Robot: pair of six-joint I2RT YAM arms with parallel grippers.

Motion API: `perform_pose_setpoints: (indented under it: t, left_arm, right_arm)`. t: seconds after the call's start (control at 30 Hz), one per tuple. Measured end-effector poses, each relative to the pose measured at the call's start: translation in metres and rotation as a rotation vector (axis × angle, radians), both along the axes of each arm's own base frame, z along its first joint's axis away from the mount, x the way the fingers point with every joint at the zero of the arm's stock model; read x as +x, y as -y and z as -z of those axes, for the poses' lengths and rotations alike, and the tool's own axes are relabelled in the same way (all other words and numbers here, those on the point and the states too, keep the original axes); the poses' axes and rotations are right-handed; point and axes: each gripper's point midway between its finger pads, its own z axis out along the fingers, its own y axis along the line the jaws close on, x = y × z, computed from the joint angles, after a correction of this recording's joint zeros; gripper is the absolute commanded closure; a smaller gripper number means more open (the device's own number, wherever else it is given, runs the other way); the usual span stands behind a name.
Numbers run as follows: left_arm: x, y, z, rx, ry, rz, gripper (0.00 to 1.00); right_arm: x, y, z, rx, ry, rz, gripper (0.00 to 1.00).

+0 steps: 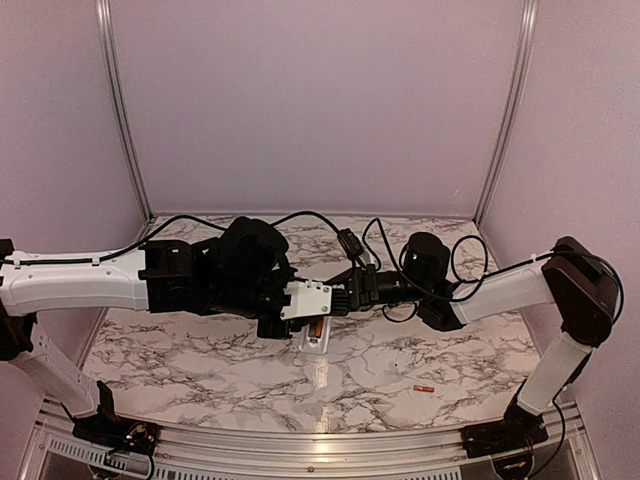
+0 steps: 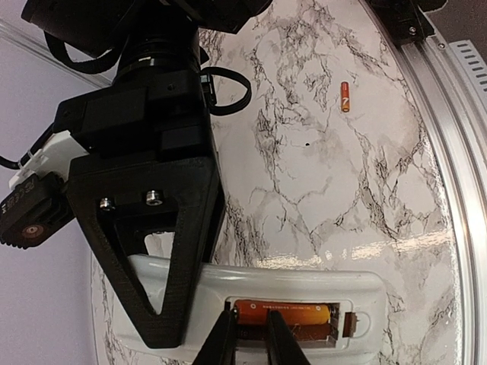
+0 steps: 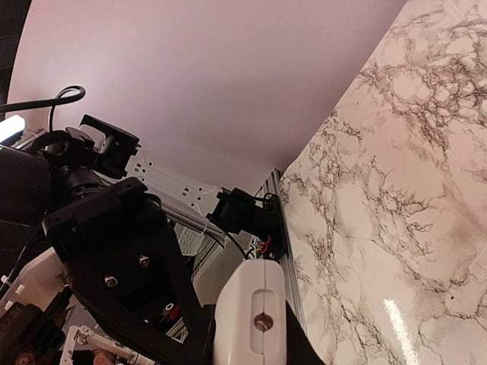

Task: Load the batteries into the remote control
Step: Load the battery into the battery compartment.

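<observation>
My right gripper (image 1: 341, 298) is shut on the white remote control (image 1: 307, 298) and holds it above the middle of the table. One end of the remote (image 3: 252, 313) shows between its fingers. In the left wrist view the remote (image 2: 304, 283) lies across the bottom with its battery recess facing the camera. One orange battery (image 2: 289, 312) lies in the recess's upper slot. My left gripper (image 2: 249, 321) has its two fingertips a narrow gap apart against the left part of that battery, with nothing pinched between them. A second battery (image 1: 421, 388) (image 2: 345, 97) lies loose on the marble.
The marble tabletop (image 1: 200, 360) ends at an aluminium rail (image 1: 300, 445) along the near edge. Lilac walls (image 1: 320, 100) close the back and sides. Black cables (image 1: 380, 240) loop over both wrists. My right gripper's black finger (image 2: 171, 251) crosses the remote's left part.
</observation>
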Motion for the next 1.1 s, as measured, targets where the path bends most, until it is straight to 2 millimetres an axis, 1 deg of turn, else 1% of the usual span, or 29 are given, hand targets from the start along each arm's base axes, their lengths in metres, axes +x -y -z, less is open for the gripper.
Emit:
perform_pose_setpoints:
  t: [0.33, 0.73, 1.1]
  left_arm:
    - [0.0007, 0.0001, 0.0041, 0.018, 0.014, -0.01, 0.88]
    - [0.0002, 0.0016, 0.0051, 0.017, 0.01, -0.013, 0.88]
    - [0.0021, 0.0066, 0.0072, 0.03, 0.028, -0.034, 0.9]
  right_arm:
    - [-0.0005, 0.0004, 0.0035, -0.016, -0.001, -0.001, 1.0]
    - [-0.0031, 0.0031, -0.0004, -0.027, 0.016, 0.001, 1.0]
    - [-0.0016, 0.0035, 0.0002, -0.031, 0.002, 0.007, 1.0]
